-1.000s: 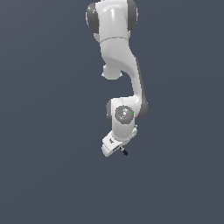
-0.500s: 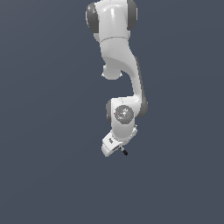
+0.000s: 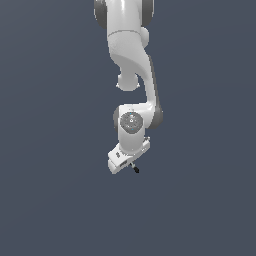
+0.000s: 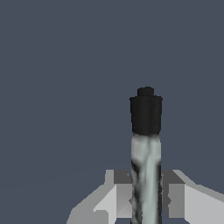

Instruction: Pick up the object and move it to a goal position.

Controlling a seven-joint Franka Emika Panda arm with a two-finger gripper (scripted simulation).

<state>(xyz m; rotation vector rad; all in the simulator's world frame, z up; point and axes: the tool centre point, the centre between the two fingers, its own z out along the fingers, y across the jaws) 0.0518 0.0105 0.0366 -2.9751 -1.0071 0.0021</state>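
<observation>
- The white arm (image 3: 131, 75) comes down from the top centre of the exterior view, bends at a grey-capped joint, and ends a little below the middle of the frame.
- Its wrist block is tipped at an angle, with the lower corner toward the exterior view's left.
- The gripper (image 3: 133, 166) sits under that block, just right of the block's lower edge in the exterior view; from here it looks very small and its fingers are hard to separate.
- A dark speck pokes out below the gripper in the exterior view: that is the black tip of the object (image 3: 135, 170).
- In the wrist view the object (image 4: 146, 162) is plain to see: a thin rod with a mottled light grey shaft and a black cap at its end, running up from the bottom edge to about the middle of the frame, right of centre.
- The two fingers (image 4: 177, 194) stand on either side of the grey shaft, pressed against it, so the gripper (image 4: 146, 194) is pinching the rod by its shaft with the black tip sticking out beyond the fingertips.
- Everything behind the arm and the rod is a flat, dark slate-blue backdrop (image 3: 50, 150) in both views.
</observation>
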